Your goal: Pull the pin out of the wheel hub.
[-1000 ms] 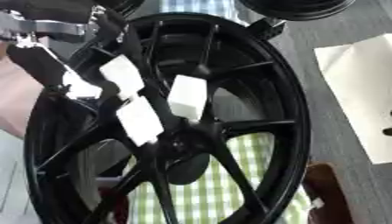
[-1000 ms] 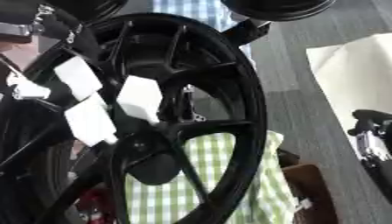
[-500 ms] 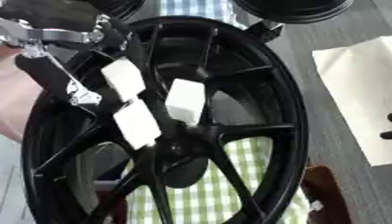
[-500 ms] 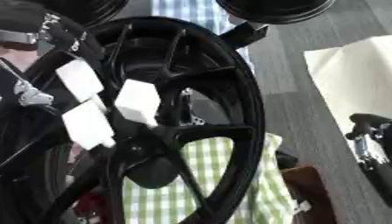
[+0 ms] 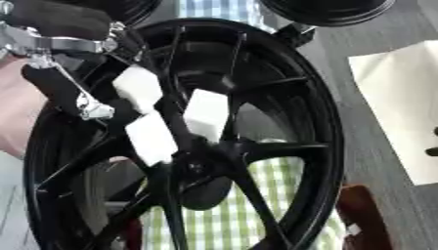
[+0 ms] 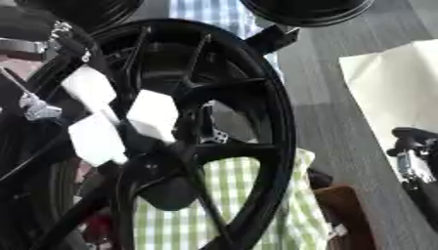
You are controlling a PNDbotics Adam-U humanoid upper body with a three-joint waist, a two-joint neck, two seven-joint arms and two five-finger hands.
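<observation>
This is looking like a workshop or a robot test room. A black alloy wheel hub (image 5: 197, 146) is standing on a green checked cloth (image 5: 231, 219) over a grey floor (image 6: 342, 127), and more black wheels (image 5: 329, 10) are lying behind it.

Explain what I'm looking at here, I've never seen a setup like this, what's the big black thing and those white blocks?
Both pictures come from one stereo camera in a humanoid robot's head, looking down; they show the same moment from its left and right eye. The big black thing is a wheel with spokes, filling most of each view. The white blocks sit on the wheel and are not part of the robot's left hand, which comes in from the upper left and reaches among the spokes toward the hub. I cannot make out the pin, nor whether the fingers hold anything. Under the wheel lies a green checked cloth, on a grey surface beside a white sheet. At the right edge of the right eye view a dark part shows, probably the right hand.
</observation>
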